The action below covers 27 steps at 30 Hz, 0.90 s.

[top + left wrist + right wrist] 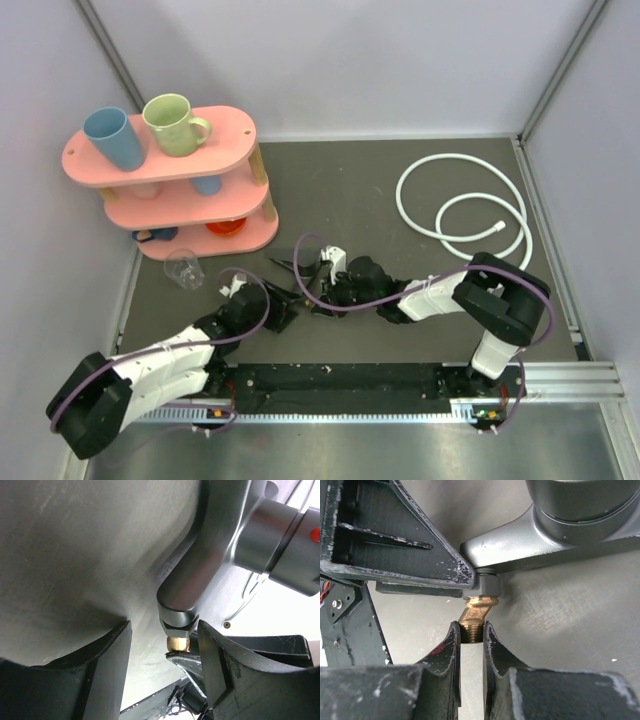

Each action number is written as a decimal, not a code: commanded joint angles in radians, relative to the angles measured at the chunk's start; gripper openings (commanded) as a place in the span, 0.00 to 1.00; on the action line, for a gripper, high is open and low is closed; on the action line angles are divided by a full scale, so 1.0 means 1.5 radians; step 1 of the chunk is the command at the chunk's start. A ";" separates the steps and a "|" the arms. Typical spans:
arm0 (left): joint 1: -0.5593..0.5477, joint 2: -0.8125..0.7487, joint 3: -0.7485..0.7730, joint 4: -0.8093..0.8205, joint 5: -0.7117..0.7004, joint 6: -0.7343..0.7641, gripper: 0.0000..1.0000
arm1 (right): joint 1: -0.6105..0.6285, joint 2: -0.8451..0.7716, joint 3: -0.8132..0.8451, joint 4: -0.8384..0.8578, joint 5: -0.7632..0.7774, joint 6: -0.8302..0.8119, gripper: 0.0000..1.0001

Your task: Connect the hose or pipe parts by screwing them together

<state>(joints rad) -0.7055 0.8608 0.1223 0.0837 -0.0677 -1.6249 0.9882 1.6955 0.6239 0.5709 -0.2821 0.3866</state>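
The dark grey Y-shaped tap fitting [302, 272] lies at the table's middle front, between both grippers. My right gripper [471, 636] is shut on its brass threaded end [472, 622], with the grey body [555, 535] above. One grey arm of the fitting [200, 570], ending in a hex nut and a brass tip [178, 644], reaches down between the fingers of my left gripper [162, 645]. That gripper stands open, with a clear gap on the left side of the arm. The white hose [470, 200] lies coiled at the back right, untouched.
A pink three-tier shelf [235, 130] with a blue mug [115, 138] and a green mug [172, 124] stands at the back left. A clear glass cup [184, 268] sits in front of it. Walls close in the left and right sides.
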 commanded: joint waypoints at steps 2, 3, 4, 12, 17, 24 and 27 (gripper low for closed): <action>-0.008 0.036 0.005 0.064 0.004 -0.020 0.59 | 0.007 -0.035 -0.008 0.097 -0.038 0.001 0.00; -0.011 0.041 0.004 0.069 0.004 -0.021 0.59 | 0.007 -0.034 -0.010 0.101 -0.043 0.001 0.00; -0.012 0.050 0.004 0.073 0.004 -0.020 0.59 | 0.007 -0.034 -0.013 0.112 -0.048 0.003 0.00; -0.023 0.087 0.001 0.107 0.007 -0.039 0.57 | 0.007 -0.029 -0.029 0.134 -0.070 0.004 0.00; -0.038 0.077 -0.002 0.102 -0.003 -0.053 0.53 | 0.008 -0.032 -0.032 0.129 -0.053 0.007 0.00; -0.052 0.054 -0.012 0.083 -0.036 -0.072 0.05 | 0.006 -0.049 -0.039 0.089 0.003 0.036 0.25; -0.069 0.054 -0.014 0.078 -0.044 -0.084 0.00 | -0.010 -0.090 -0.041 0.053 0.020 0.088 0.36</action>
<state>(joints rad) -0.7856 0.9573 0.1165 0.2035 -0.0990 -1.7279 0.9920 1.6672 0.5621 0.6449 -0.3077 0.4343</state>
